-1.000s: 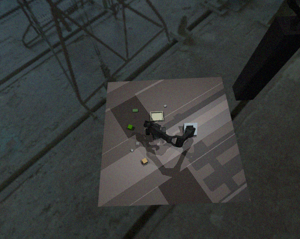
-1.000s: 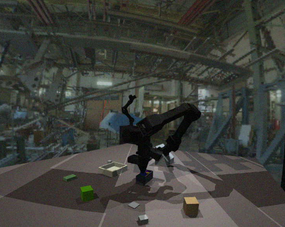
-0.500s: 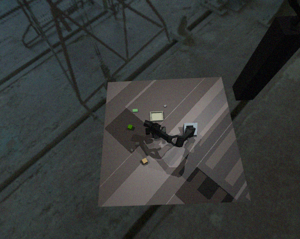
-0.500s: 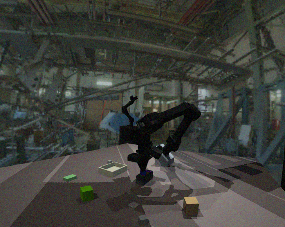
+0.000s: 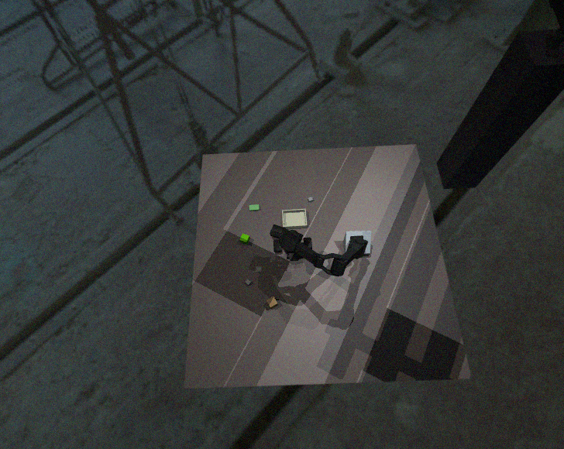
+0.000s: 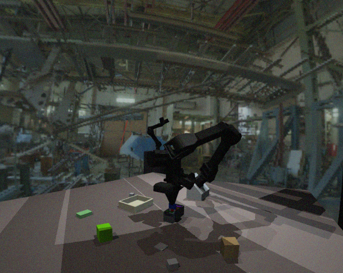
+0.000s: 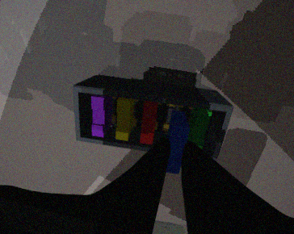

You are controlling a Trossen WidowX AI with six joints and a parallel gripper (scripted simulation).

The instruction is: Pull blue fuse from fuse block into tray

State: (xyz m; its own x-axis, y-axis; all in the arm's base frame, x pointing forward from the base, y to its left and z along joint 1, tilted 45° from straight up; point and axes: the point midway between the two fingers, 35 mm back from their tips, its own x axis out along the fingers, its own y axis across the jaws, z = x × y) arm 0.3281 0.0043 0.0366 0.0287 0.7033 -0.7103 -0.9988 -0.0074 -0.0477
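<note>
My gripper [image 6: 171, 203] [image 7: 175, 146] is shut on the blue fuse [image 6: 172, 206] [image 7: 178, 129], over the fuse block [image 6: 169, 216] [image 7: 124, 85]. The blue fuse stands higher than the others, and metal contacts show in the slot behind it. Whether its lower end is clear of the block I cannot tell. The purple fuse [image 7: 98, 114], yellow fuse [image 7: 124, 114], red fuse [image 7: 149, 119] and green fuse [image 7: 199, 127] sit in the block. The pale tray [image 5: 283, 219] [image 6: 127, 208] holds nothing. The arm hides the block in the top view.
A lime cube [image 5: 244, 238] [image 6: 104, 234], a flat green block [image 5: 254, 207] [image 6: 84, 214] and an orange block [image 5: 272, 303] [image 6: 230, 249] stand on the table. Small grey pieces lie in front of the fuse block, and another grey piece [image 5: 310, 199] [image 6: 132, 194] lies behind the tray.
</note>
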